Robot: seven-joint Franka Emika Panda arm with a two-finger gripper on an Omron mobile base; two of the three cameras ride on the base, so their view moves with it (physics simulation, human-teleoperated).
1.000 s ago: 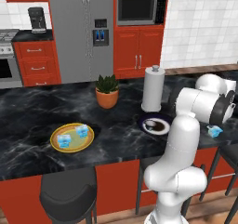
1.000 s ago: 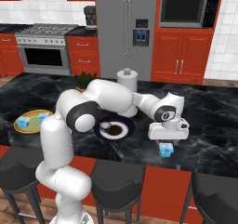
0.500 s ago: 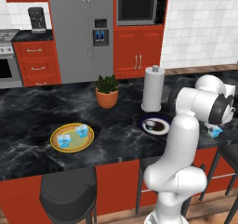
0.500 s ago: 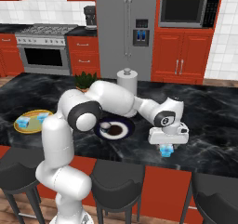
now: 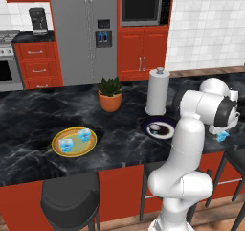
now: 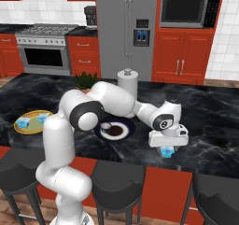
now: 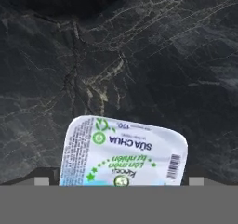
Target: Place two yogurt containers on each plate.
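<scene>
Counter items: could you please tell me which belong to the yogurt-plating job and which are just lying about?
Job:
- yellow plate holding two yogurt cups
- navy-rimmed plate
- yogurt cup under the open gripper

Lying about:
- potted plant
- paper towel roll

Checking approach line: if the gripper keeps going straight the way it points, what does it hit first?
Most likely the yogurt container directly under the open gripper, its lid lying between the fingertips in the hand view. Below that, the black counter. Remaining gap unclear.
</scene>
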